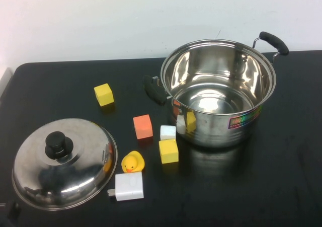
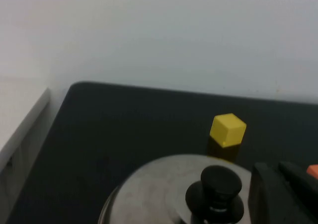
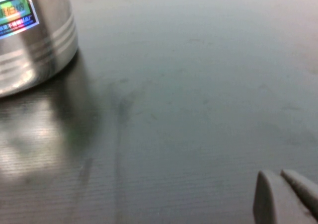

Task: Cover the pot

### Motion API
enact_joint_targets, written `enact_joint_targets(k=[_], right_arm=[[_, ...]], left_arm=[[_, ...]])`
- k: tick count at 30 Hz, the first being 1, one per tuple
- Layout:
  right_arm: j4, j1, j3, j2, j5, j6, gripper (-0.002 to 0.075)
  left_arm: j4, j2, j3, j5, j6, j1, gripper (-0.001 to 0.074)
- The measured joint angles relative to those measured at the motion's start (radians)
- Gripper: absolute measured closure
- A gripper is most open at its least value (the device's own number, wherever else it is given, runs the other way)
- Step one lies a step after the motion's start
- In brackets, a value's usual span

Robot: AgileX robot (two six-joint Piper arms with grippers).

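Note:
The pot (image 1: 220, 93) stands open and empty at the back right of the black table, its rainbow sticker facing front; its wall also shows in the right wrist view (image 3: 30, 40). The domed steel lid (image 1: 64, 162) with a black knob (image 1: 59, 145) lies at the front left, apart from the pot. My left gripper (image 2: 278, 168) is shut and empty, high up near the lid without holding it. My right gripper (image 3: 279, 175) is shut and empty over bare table to the pot's right, and is out of the high view.
Between lid and pot lie two yellow blocks (image 1: 103, 94) (image 1: 168, 151), an orange block (image 1: 143, 126), a small white block (image 1: 168, 132), a yellow rubber duck (image 1: 133, 162) and a white charger (image 1: 129, 186). A white wall backs the table.

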Motion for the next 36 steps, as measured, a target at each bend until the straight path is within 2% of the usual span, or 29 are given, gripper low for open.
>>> enact_joint_targets(k=[11,13,16,21,24,31,34,36], right_arm=[[0.000,0.000,0.000,0.000,0.000,0.000,0.0728],[0.000,0.000,0.000,0.000,0.000,0.000,0.0728],[0.000,0.000,0.000,0.000,0.000,0.000,0.0728],[0.000,0.000,0.000,0.000,0.000,0.000,0.0728],[0.000,0.000,0.000,0.000,0.000,0.000,0.0728],[0.000,0.000,0.000,0.000,0.000,0.000,0.0728],[0.000,0.000,0.000,0.000,0.000,0.000,0.0728],[0.000,0.000,0.000,0.000,0.000,0.000,0.0728]], left_arm=[[0.072,0.276,-0.018,-0.186,-0.004,0.000,0.0735],[0.081,0.338,-0.037,-0.221,-0.004,0.000,0.0713],[0.105,0.437,-0.078,-0.246,-0.024,0.000,0.0615],[0.181,0.612,-0.169,-0.261,-0.056,0.000,0.0324],[0.196,0.711,-0.217,-0.273,-0.056,0.000,0.0230],[0.210,0.908,-0.260,-0.329,-0.045,0.000,0.0190],[0.216,0.968,-0.261,-0.386,-0.024,0.000,0.0215],[0.216,0.998,-0.267,-0.425,-0.020,0.000,0.0270]])
